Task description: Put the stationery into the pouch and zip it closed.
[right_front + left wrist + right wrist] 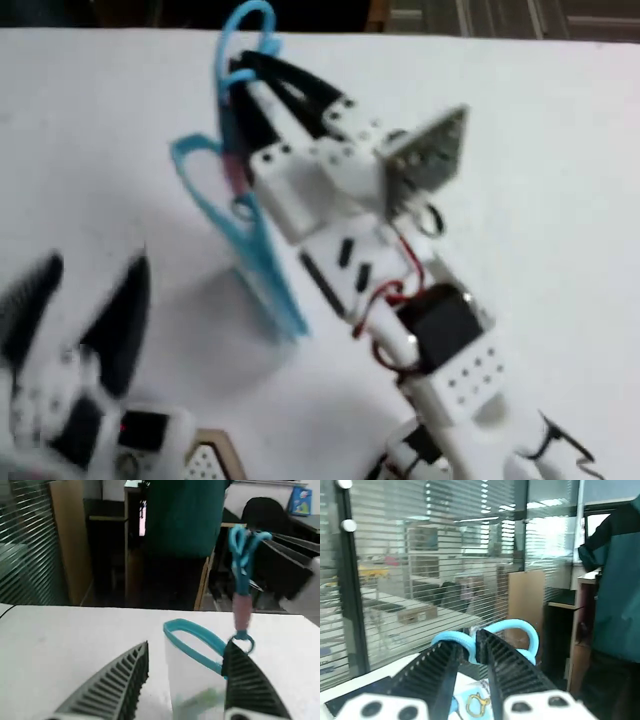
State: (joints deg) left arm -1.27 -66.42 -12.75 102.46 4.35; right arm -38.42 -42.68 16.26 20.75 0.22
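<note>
My right gripper pinches the blue strap loop of the pouch standing open mid-table. My left gripper hangs wide open at eight o'clock (handy for steadying the pouch).

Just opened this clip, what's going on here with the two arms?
The right arm's claw is shut on the blue loop of a strap. It holds up the strap joined to a corner of the clear, blue-rimmed pouch, which stands on edge on the white table. The left claw is open near the pouch, not touching it. The pouch is not yet zipped.
</note>
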